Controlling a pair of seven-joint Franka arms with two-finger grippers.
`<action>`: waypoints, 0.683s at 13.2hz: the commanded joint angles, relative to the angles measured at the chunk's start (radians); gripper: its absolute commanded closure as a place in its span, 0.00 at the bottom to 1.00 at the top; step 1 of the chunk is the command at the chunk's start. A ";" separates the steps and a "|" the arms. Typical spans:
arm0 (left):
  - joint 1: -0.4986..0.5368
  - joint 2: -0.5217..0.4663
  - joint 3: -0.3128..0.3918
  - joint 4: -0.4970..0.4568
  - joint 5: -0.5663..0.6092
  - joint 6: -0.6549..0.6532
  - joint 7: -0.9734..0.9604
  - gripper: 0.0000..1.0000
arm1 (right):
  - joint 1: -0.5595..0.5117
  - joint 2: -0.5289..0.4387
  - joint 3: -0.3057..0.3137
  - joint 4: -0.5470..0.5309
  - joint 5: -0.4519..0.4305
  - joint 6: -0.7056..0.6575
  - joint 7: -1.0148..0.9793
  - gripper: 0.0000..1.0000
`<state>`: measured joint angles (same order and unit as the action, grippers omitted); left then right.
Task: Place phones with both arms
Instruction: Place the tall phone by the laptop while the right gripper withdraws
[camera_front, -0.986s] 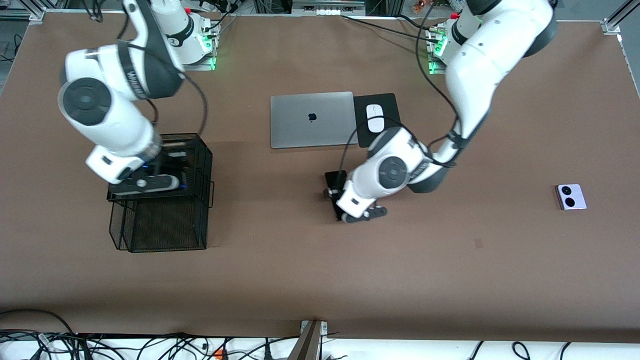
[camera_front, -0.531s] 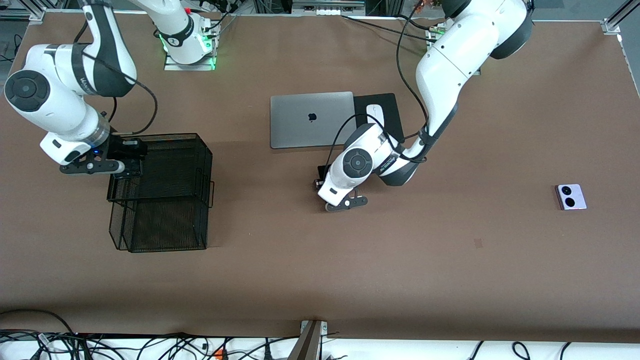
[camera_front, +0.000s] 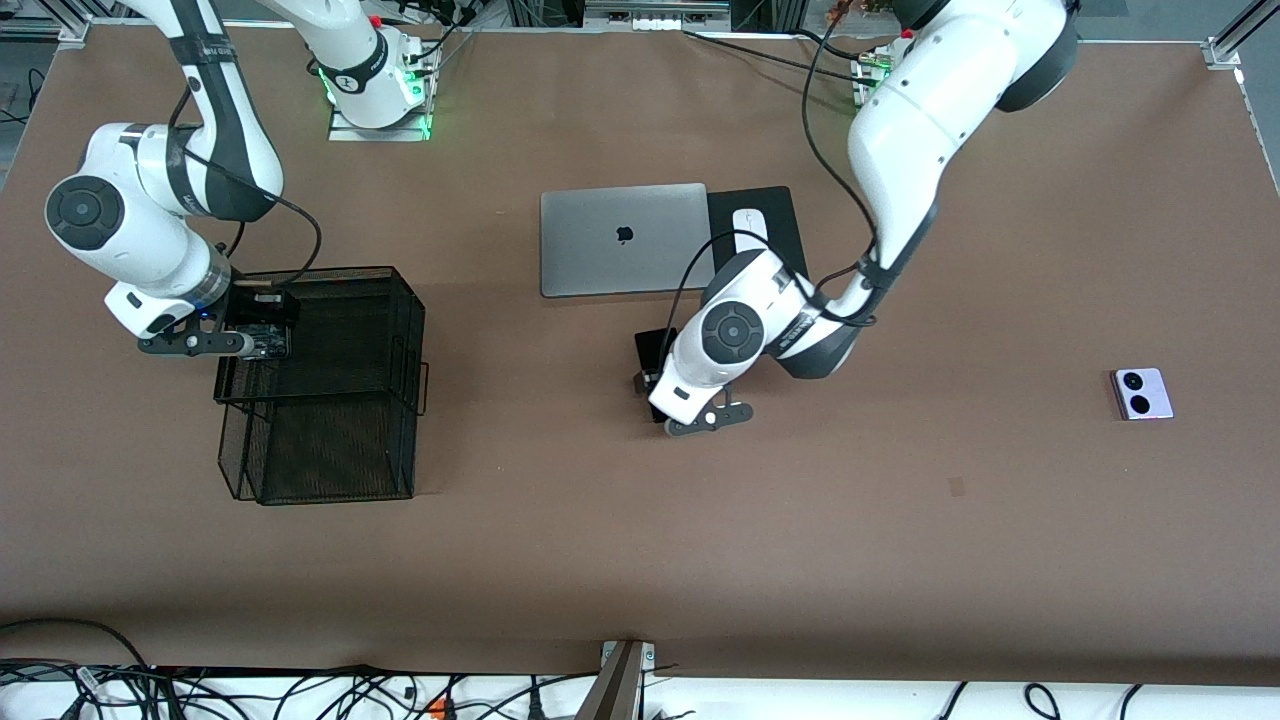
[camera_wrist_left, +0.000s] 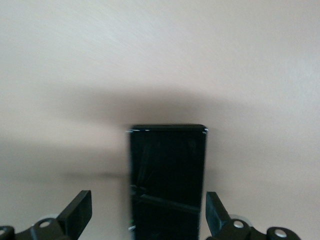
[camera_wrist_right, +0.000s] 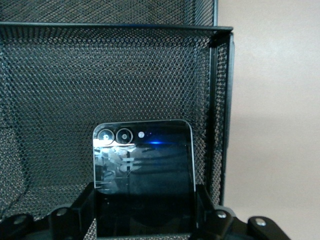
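Observation:
My right gripper is shut on the small squarish black phone and holds it upright at the rim of the black mesh basket, at the right arm's end of the table. The basket's mesh wall fills most of the right wrist view. My left gripper is open and low over the long slim black phone, which lies on the table nearer to the front camera than the laptop. In the left wrist view the slim phone lies between my spread fingers. The lilac-white phone lies toward the left arm's end.
A closed grey laptop lies mid-table with a white mouse on a black pad beside it. The brown table spreads wide nearer the front camera.
My right gripper swung from over the basket out past its rim, then came back to the rim. My left gripper shifted a little over the slim phone.

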<state>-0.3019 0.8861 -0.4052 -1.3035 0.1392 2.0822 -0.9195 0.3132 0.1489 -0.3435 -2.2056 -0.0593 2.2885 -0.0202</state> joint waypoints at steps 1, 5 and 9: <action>0.062 -0.131 0.006 -0.025 0.016 -0.179 0.046 0.00 | 0.004 0.018 -0.006 0.014 0.050 0.006 -0.015 0.04; 0.214 -0.219 0.008 -0.028 0.136 -0.466 0.235 0.00 | 0.003 0.009 -0.006 0.095 0.049 -0.073 -0.020 0.00; 0.389 -0.225 0.009 -0.045 0.174 -0.597 0.338 0.00 | 0.003 0.009 -0.005 0.311 0.045 -0.332 -0.040 0.00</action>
<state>0.0155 0.6814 -0.3886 -1.3061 0.2941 1.5126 -0.6210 0.3137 0.1596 -0.3442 -2.0009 -0.0341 2.0743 -0.0279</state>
